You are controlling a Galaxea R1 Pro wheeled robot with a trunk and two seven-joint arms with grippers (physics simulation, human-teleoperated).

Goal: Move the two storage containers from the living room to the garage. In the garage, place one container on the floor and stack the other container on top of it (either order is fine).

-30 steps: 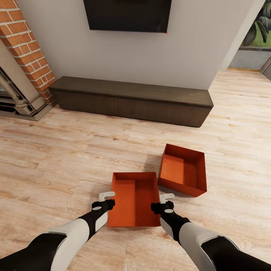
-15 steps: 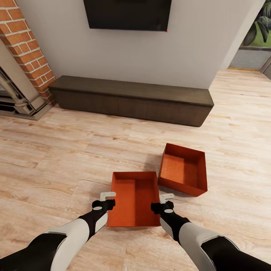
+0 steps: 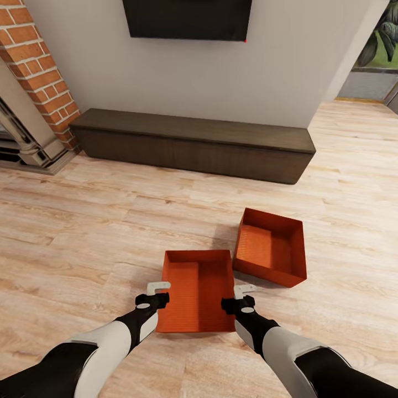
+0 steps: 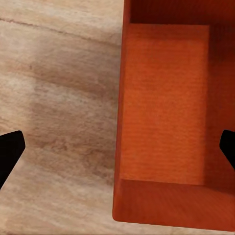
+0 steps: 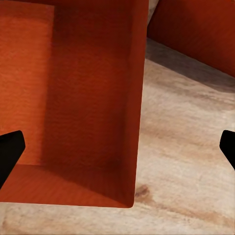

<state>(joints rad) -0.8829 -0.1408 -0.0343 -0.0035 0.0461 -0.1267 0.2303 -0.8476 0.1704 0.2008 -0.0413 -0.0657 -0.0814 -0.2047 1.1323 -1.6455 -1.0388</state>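
Orange-red near bin (image 3: 196, 291) on wood floor (image 3: 83, 221), long axis running away from robot; left gripper (image 3: 156, 294) and right gripper (image 3: 239, 297) flank long walls, both spread wide, each straddling its wall, equally near; second bin (image 3: 271, 247) just beyond, right

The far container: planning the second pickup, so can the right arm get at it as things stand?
Probably yes: the far container lies forward and right of the right gripper, bare floor between. That gripper's open jaws now straddle the near container's wall.
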